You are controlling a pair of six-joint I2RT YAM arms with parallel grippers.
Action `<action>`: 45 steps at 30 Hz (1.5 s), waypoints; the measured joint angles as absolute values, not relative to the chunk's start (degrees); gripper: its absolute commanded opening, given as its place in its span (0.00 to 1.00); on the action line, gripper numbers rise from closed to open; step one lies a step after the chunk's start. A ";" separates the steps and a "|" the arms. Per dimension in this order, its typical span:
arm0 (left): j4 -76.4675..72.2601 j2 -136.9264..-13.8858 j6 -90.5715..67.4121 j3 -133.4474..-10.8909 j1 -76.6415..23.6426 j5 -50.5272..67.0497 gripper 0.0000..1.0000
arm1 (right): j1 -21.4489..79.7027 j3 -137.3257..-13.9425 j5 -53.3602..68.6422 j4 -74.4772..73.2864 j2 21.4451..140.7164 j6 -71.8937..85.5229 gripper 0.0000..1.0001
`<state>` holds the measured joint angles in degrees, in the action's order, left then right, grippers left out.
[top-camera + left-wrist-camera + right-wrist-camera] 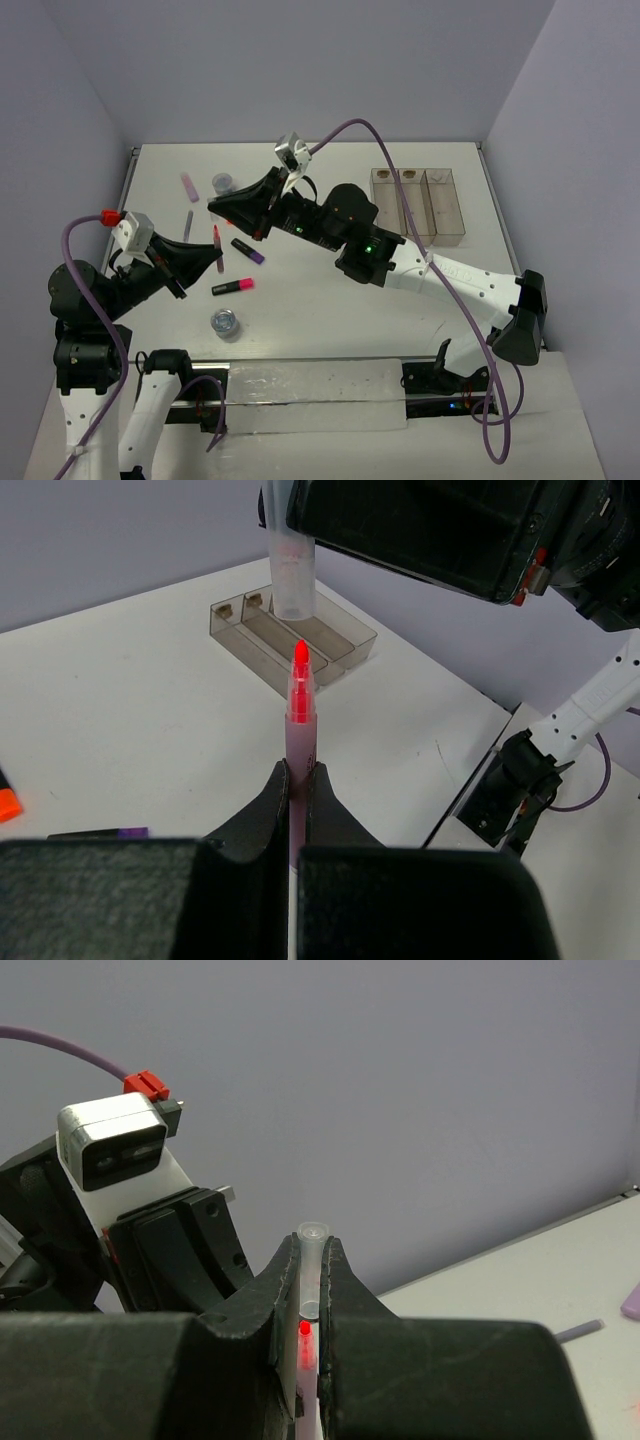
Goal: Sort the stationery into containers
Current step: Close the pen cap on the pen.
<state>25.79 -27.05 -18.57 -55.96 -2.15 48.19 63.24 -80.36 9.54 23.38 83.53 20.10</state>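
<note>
1. Left gripper (298,780) comes first on my screen: its fingers are clamped on the pink barrel of a pen (301,715), which points up and away with its red tip bare.
2. Right gripper (310,1260) is pinched on a pale cap (293,575), held mouth-down just above that tip and in line with it. I cannot tell whether they touch.
3. I see both grippers meeting over the left half of the table (320,310), well apart from the bins (418,205).
4. Those three clear bins, joined in a row, sit at the far right.
5. I see a purple-ended highlighter (248,251) and a pink-ended highlighter (232,287) lying near the left gripper.
6. I count two round pots: the far pot (223,182) and the near pot (225,323).
7. A pink block (189,187) lies just beside the far pot, with a grey stick (188,225) just nearer me.
</note>
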 measured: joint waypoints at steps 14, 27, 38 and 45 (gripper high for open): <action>25.02 -27.12 -18.83 -55.96 -2.15 46.32 0.00 | 63.24 -80.20 9.98 23.14 84.56 21.21 0.00; 23.08 -27.77 -20.16 -55.95 -2.14 44.65 0.00 | 63.28 -78.07 10.16 24.56 84.66 21.37 0.00; 23.96 -28.75 -18.28 -56.31 -2.17 44.15 0.00 | 63.82 -75.43 8.52 27.82 84.66 20.35 0.00; 25.17 -29.34 -16.01 -57.34 -2.20 44.21 0.00 | 64.71 -72.81 5.97 31.75 84.42 20.47 0.00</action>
<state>25.17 -29.34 -16.01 -57.34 -2.20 44.21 64.71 -72.81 5.97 31.75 84.42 20.47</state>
